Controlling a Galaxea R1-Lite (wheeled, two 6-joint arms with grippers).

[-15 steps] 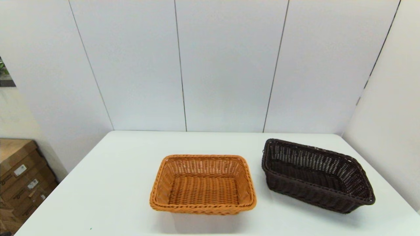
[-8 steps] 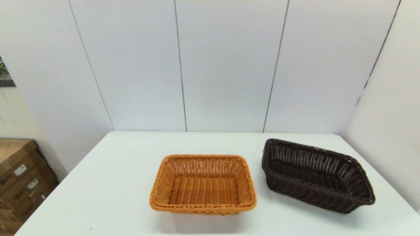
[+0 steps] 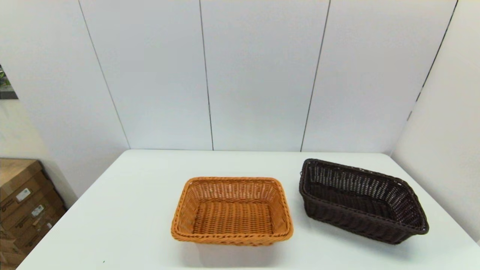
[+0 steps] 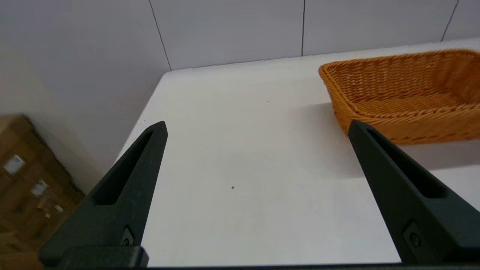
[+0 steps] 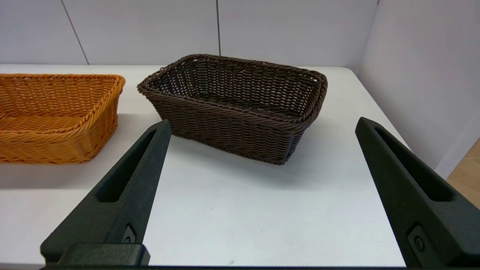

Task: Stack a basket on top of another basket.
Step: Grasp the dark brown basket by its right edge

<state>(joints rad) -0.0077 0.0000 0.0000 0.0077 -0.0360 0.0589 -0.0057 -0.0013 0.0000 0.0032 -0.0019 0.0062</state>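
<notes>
Dark brown basket (image 3: 362, 200) sat on the white table (image 3: 123, 221), toward its right side, turned at an angle to the near edge. Upright, on its base, nothing inside. Open weave along sloping sides, braided rim on top. Seen again from the right wrist (image 5: 234, 107), in front of that arm's fingers and apart from them.

Orange basket (image 3: 232, 210) stood just to the left, near the table's middle, squared to the near edge. Also upright and holding nothing. Narrow strip of bare table between the two rims; near each other, not touching. Not stacked.

Right gripper (image 5: 262, 125) hung well above the near part of the table, short of the dark brown basket, fingers spread wide and holding nothing. Orange basket visible off to one side in that view (image 5: 56, 116).

Left gripper (image 4: 257, 123) hung over the bare left part of the table, fingers likewise spread wide and holding nothing. One corner of the orange basket (image 4: 405, 95) lay beyond one fingertip, apart from it.

Neither arm visible from the head camera. White panelled wall (image 3: 258, 75) behind the table; brown cardboard boxes (image 3: 26, 202) on the floor past its left edge.
</notes>
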